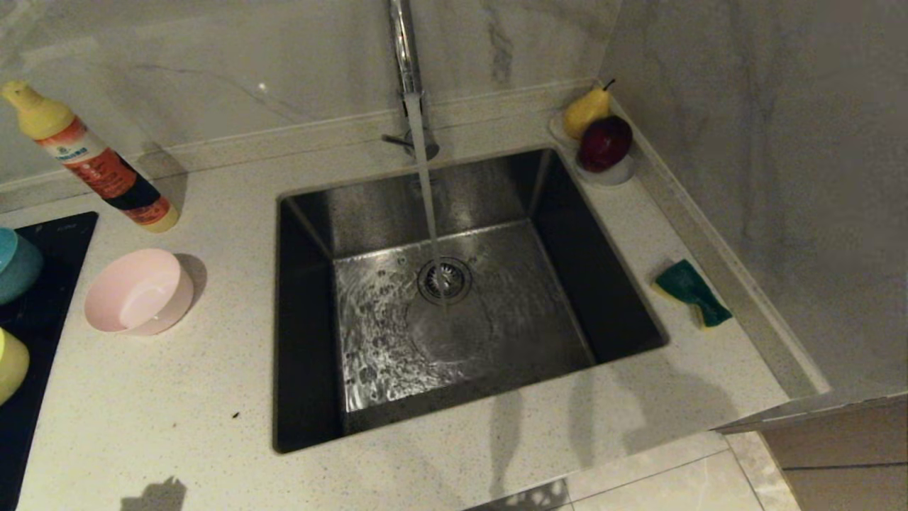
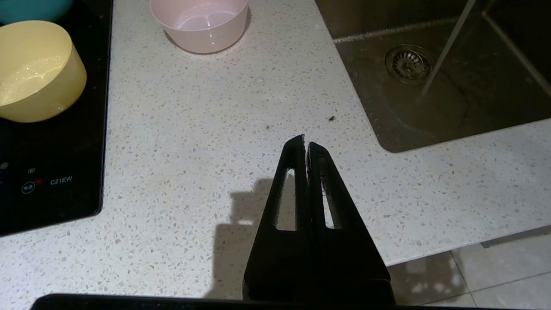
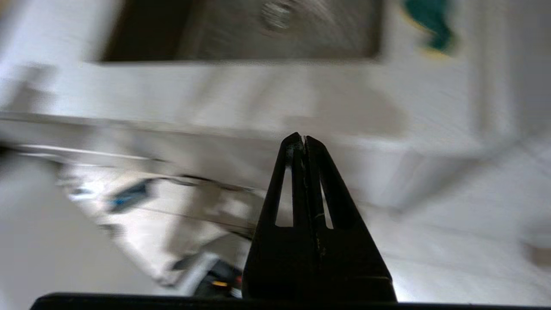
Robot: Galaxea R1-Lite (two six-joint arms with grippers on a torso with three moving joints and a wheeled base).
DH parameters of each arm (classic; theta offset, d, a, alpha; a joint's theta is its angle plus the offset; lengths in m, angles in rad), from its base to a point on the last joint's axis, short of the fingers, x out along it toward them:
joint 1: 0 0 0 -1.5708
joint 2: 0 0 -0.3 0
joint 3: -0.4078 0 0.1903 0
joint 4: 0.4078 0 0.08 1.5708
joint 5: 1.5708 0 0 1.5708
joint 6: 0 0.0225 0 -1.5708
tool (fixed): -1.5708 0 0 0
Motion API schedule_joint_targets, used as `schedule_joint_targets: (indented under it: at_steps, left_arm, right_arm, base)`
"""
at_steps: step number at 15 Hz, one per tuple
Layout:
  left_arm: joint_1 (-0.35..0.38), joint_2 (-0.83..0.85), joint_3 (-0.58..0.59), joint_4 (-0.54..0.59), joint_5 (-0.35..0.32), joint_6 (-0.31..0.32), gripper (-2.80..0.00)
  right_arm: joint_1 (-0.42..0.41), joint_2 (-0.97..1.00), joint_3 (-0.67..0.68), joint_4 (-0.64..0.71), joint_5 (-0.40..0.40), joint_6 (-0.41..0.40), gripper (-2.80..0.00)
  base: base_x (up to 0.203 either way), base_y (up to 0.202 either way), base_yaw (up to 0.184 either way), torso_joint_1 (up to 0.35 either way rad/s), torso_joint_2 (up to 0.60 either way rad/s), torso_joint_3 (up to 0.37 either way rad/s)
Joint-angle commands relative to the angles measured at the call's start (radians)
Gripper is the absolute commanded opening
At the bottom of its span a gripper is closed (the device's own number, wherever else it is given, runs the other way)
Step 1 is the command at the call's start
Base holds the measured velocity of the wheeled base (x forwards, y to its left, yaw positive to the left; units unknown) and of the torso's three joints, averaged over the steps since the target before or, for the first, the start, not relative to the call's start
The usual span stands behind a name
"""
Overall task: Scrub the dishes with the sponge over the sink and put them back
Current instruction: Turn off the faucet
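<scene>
Our right gripper [image 3: 304,138] is pinched shut and empty, hanging off the front edge of the surface [image 3: 241,90]. In its own blurred view the sponge [image 3: 432,21] sits at the upper right of the frame, beyond the sink [image 3: 241,30]. Our left gripper [image 2: 305,140] is also closed on nothing, parked above the surface near the sink's front left corner.

In the head view the sponge [image 1: 691,292] lies green side up at the right of the frame, just beside the sink's right rim, its long axis slanting from upper left to lower right. We judge the right arm nearer to it.

The pink bowl [image 1: 138,291], blue bowl [image 1: 18,264] and yellow bowl [image 1: 10,363] wait at the far left. Water runs from the tap [image 1: 404,50].
</scene>
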Motion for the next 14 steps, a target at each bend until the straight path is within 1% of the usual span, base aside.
schedule_joint_targets:
  at_steps: [1,2,3,5,6,7,8,10,14]
  left_arm:
    - [0.000,0.000,0.040,-0.001,0.001,0.000,-2.80]
    - [0.000,0.000,0.040,-0.001,0.001,0.000,-2.80]
    - [0.000,0.000,0.040,-0.001,0.001,0.000,-2.80]
    - [0.000,0.000,0.040,-0.001,0.001,0.000,-2.80]
    - [0.000,0.000,0.040,-0.001,0.001,0.000,-2.80]
    - [0.000,0.000,0.040,-0.001,0.001,0.000,-2.80]
    - [0.000,0.000,0.040,-0.001,0.001,0.000,-2.80]
    - [0.000,0.000,0.040,-0.001,0.001,0.000,-2.80]
    - [0.000,0.001,0.040,-0.001,0.001,0.000,-2.80]
  right_arm:
    - [0.031,-0.072,0.108,-0.009,-0.115,-0.052,-2.80]
    - [0.037,-0.115,0.166,-0.017,-0.164,-0.082,-2.80]
    - [0.042,-0.165,0.212,-0.028,-0.237,-0.101,-2.80]
    - [0.048,-0.262,0.311,-0.046,-0.437,-0.134,-2.80]
    - [0.049,-0.273,0.344,-0.074,-0.509,-0.131,-2.80]
    - [0.049,-0.275,0.361,-0.125,-0.526,-0.104,-2.80]
    - [0.049,-0.275,0.383,-0.140,-0.529,-0.099,-2.80]
    - [0.051,-0.276,0.384,-0.145,-0.528,-0.107,-2.80]
    - [0.049,-0.276,0.387,-0.150,-0.532,-0.076,-2.80]
  base:
    - [0.000,0.000,0.000,0.000,0.00,0.000]
    - [0.000,0.000,0.000,0.000,0.00,0.000]
    - [0.000,0.000,0.000,0.000,0.00,0.000]
    - [0.000,0.000,0.000,0.000,0.00,0.000]
    - [0.000,0.000,0.000,0.000,0.00,0.000]
    - [0.000,0.000,0.000,0.000,0.00,0.000]
    - [0.000,0.000,0.000,0.000,0.00,0.000]
    - [0.000,0.000,0.000,0.000,0.00,0.000]
    - [0.000,0.000,0.000,0.000,0.00,0.000]
